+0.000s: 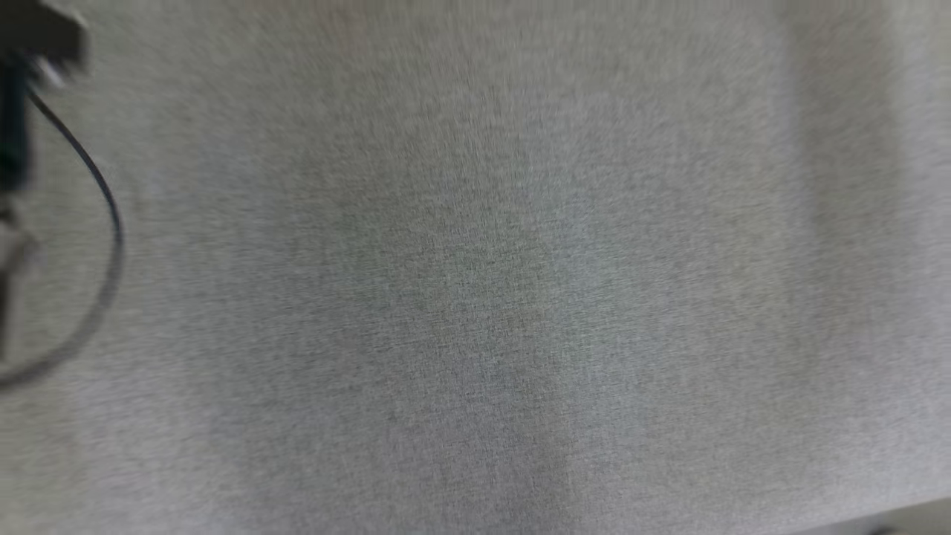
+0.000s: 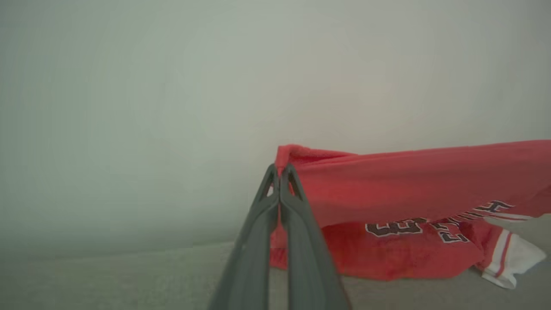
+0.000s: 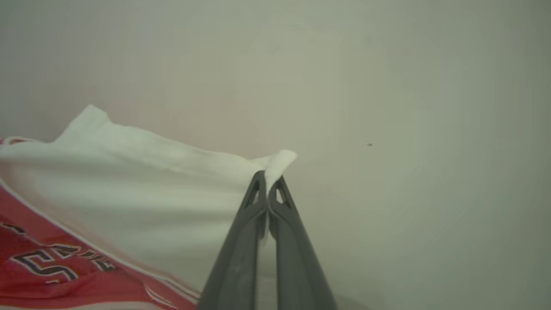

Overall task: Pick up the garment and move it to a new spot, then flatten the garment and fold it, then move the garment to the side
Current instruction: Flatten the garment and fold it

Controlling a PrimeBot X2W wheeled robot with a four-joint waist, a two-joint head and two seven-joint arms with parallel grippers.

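The garment is a red shirt with dark white-edged lettering and white striped trim. In the left wrist view my left gripper is shut on a red corner of it, and the cloth stretches off to the right with its lower part resting on the grey surface. In the right wrist view my right gripper is shut on a white part of the garment, which spreads to the left, with red lettered cloth below it.
The head view is blurred and shows grey fabric surface. At its left edge are a dark piece of arm hardware and a looping black cable. A pale wall stands behind the garment.
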